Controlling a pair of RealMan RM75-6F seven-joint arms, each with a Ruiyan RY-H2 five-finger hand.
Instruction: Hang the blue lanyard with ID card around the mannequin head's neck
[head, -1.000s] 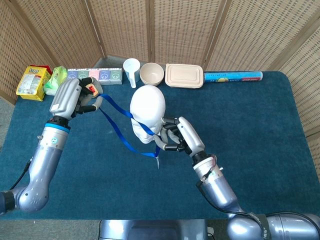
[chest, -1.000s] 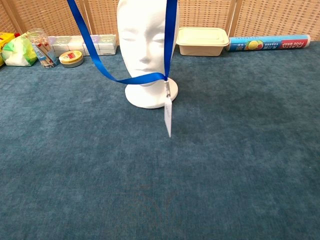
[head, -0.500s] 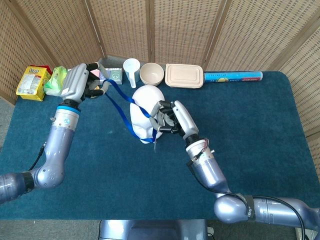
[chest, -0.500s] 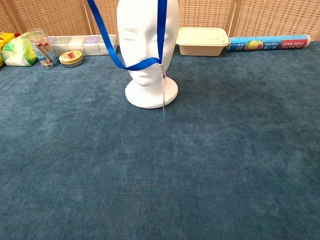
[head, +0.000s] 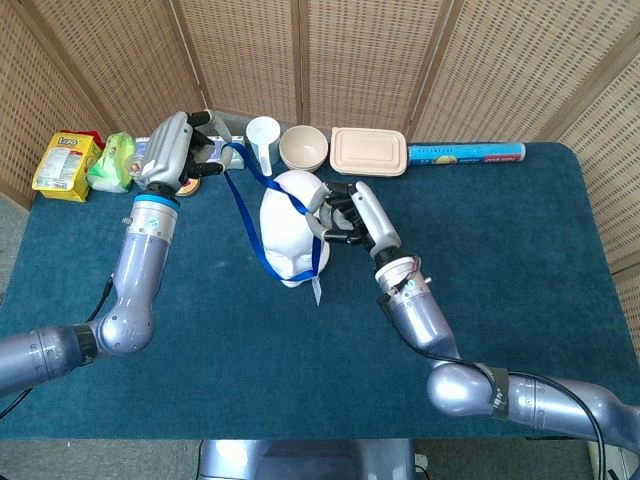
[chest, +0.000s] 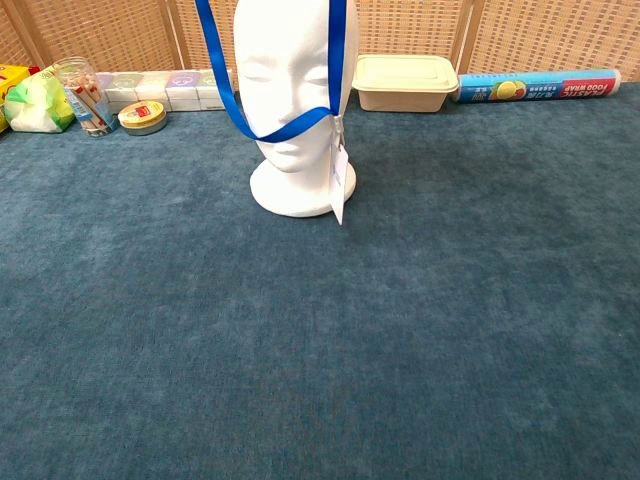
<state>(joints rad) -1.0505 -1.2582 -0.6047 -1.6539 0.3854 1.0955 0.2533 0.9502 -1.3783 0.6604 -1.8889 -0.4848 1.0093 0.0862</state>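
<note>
Loop is spread between both hands, halfway over the head (head: 293, 226). Left hand (head: 172, 152) is clamped on the lanyard (head: 245, 222) up high, off the head's side near the back-row items. Right hand (head: 350, 214) pinches the other run of strap right beside the crown. The chest view shows one run of strap hanging down the far side of the face and the other crossing the chin, with the ID card (chest: 339, 185) dangling in front of the base, clear of the bench (chest: 400, 330).

Judgement: the step in hand is clearing the loop's rear over the crown and dropping it to the neck.
- Keep both hands spread so the loop stays wider than the head.
- Carry both hands back past the crown before lowering; the strap currently sits across the chin, so a drop now would likely snag on the face.
- Lower evenly, or the head may tip on its small base.
- Release only once the strap sits at the neck and the card hangs in front.
</note>
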